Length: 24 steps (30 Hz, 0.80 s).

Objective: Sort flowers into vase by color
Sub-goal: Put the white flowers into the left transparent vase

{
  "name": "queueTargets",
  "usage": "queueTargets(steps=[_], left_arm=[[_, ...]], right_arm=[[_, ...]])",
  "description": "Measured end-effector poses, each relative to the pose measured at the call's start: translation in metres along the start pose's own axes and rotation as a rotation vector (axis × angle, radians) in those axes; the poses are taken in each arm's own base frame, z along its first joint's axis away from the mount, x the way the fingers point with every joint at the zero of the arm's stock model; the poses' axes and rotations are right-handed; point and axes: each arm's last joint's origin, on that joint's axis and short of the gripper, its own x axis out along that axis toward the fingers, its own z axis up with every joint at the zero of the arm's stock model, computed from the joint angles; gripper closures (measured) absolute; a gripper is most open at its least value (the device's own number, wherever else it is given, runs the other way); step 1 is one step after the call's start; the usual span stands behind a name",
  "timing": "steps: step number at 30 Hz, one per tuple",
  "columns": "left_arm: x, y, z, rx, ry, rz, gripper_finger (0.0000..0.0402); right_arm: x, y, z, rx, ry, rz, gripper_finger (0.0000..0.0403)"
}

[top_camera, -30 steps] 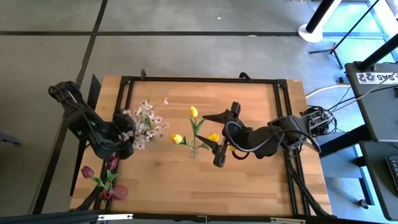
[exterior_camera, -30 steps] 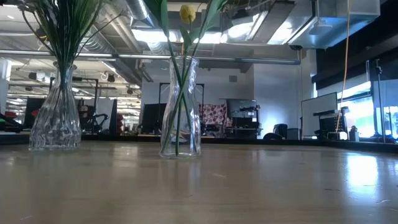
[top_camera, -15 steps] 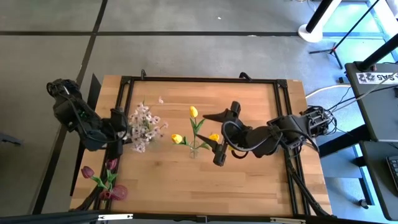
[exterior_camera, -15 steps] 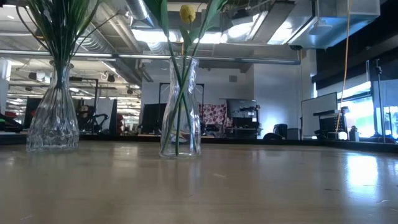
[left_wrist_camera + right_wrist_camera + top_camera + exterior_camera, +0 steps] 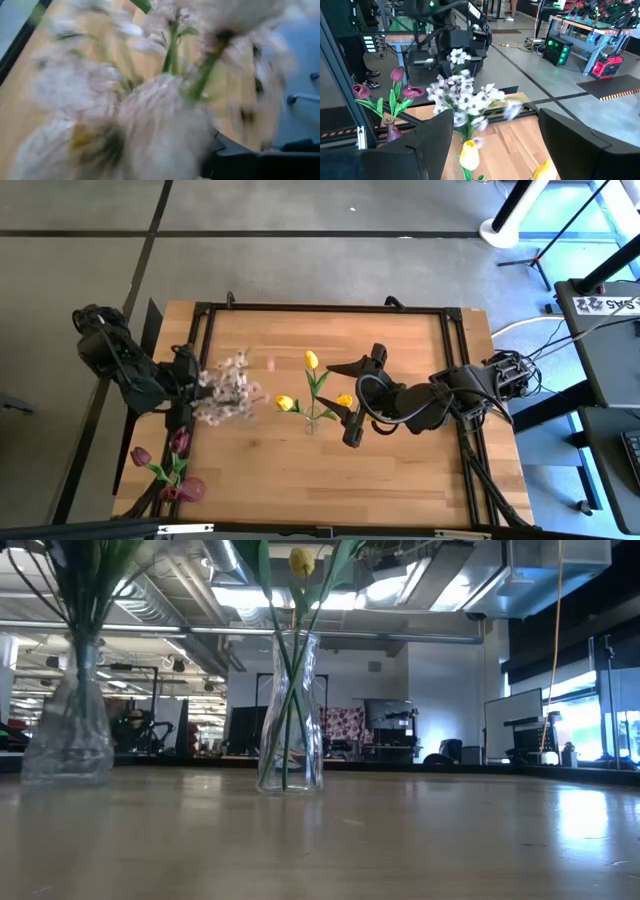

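Centrally, yellow tulips [image 5: 311,360] in glass vase [image 5: 290,715]

Both arms matte black, chunky rounded joint housings. Left arm [image 5: 120,360]: black cable loops at its base by the table's left edge. Right arm [image 5: 440,400]: thick black hose looping near the wrist, exposed wire bundle at its base, right edge. Right gripper fingers [image 5: 580,145]: long, black, tapering to a point.
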Motion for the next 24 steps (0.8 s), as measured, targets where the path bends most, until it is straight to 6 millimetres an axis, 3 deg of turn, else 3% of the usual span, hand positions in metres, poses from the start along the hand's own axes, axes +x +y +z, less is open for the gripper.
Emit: queueTargets(steps=[16,24], left_arm=[[-0.016,0.016,0.001,-0.102,0.017,-0.053,0.0237],[-0.039,0.028,0.007,-0.144,-0.014,-0.080,0.0223]], right_arm=[[0.003,-0.003,0.001,0.007,0.002,0.005,0.0111],[0.003,-0.003,0.001,0.007,0.001,0.006,0.0111]])
